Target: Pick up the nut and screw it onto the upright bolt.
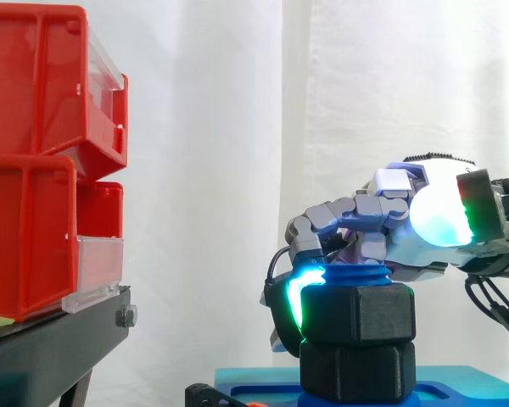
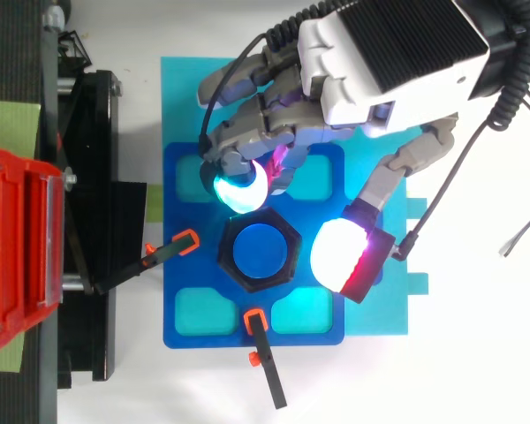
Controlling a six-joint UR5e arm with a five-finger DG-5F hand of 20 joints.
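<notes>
A black hex nut (image 1: 357,314) sits on the upright blue bolt (image 2: 260,250), whose threaded top (image 1: 357,275) shows just above it. Below the nut is a second black hex block (image 1: 356,370) at the bolt's foot. My hand (image 2: 336,84) hovers over the bolt from the upper right. Its fingers are curled, and a cyan-glowing pad (image 1: 304,295) rests against the nut's upper left corner. The white-glowing thumb pad (image 2: 343,253) hangs to the right of the nut and higher than its top, not touching it.
The bolt stands in a blue fixture plate (image 2: 181,318) with teal pockets. Two black clamps with orange tips (image 2: 185,243) (image 2: 257,319) point at the nut. Red bins (image 1: 42,161) on a black stand (image 1: 59,339) rise at the left.
</notes>
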